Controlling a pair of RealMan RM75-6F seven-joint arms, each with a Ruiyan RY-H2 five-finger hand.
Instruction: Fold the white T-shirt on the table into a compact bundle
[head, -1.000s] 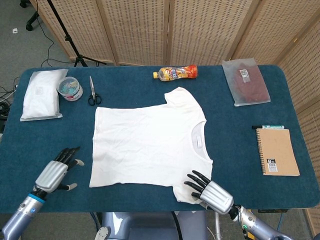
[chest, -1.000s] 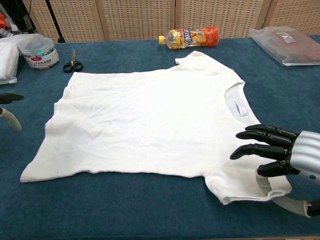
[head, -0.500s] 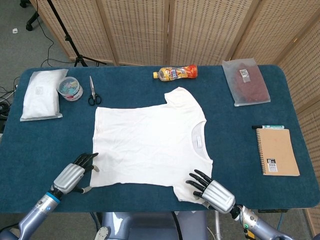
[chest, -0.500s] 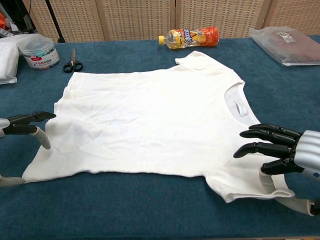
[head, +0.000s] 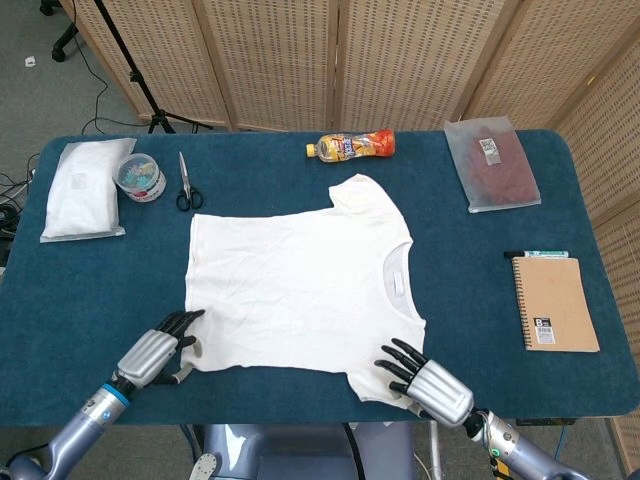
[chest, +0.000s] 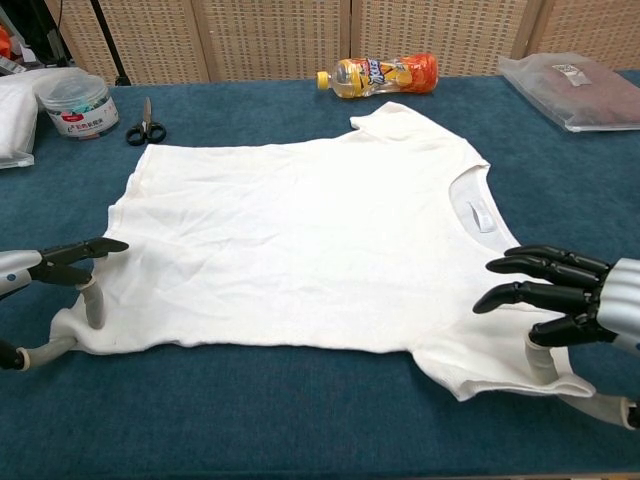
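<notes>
both hands' fingers (chest: 545, 268) at white t-shirt (head: 300, 280) near corners.

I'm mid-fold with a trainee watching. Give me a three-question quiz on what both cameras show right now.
1. True or false: the white T-shirt is already folded in half.
2. Which item lies beside the T-shirt's far sleeve? A) scissors B) orange drink bottle C) notebook
3. Fill in: the left hand is at the shirt's near ____ corner, while the right hand is at the near sleeve.

Key
1. False: it lies spread flat on the table.
2. B
3. hem: in the chest view the fabric bunches at the left hand's thumb.
</notes>
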